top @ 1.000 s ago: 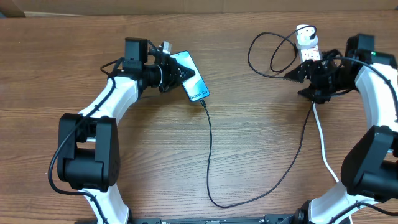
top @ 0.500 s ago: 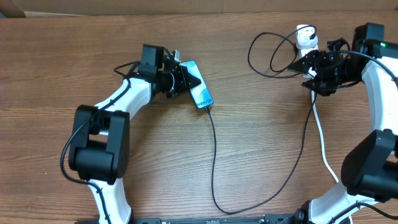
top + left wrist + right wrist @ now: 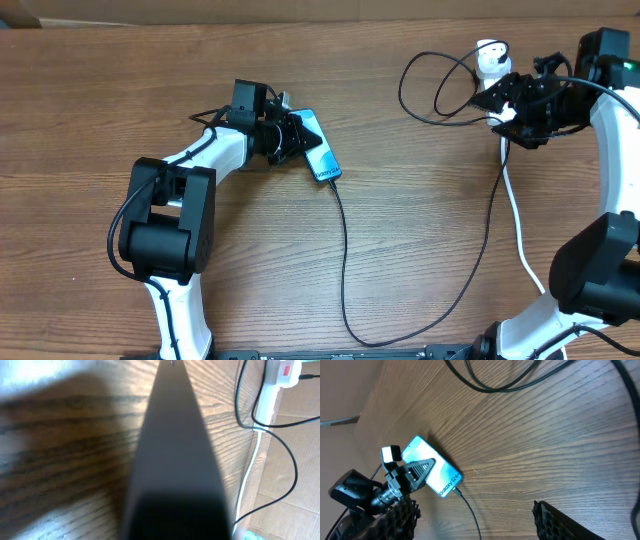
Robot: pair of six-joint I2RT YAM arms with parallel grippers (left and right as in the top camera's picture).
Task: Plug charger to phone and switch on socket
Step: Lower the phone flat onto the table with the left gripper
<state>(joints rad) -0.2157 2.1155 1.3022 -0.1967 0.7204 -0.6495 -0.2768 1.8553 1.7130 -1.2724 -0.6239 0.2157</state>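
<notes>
Where the phone (image 3: 318, 150) is parked: mid-left on the table (image 3: 420, 260), screen up, lower edge turned toward the cable run.
Left gripper (image 3: 292, 136): clamped down on the phone's upper end, probably so it can't be dragged around by the cable.
Charger (image 3: 345, 250): tip looks seated in the phone's lower edge, and the white plug end is sat at the socket (image 3: 276, 379), far right.
Right gripper (image 3: 502, 105): jaws spread wide, nothing held, hung high over the socket. Looks like it's backing up and away from a red switch (image 3: 286, 369).

Open tabletop (image 3: 415, 230) at centre, charger cable (image 3: 345, 260) across.
</notes>
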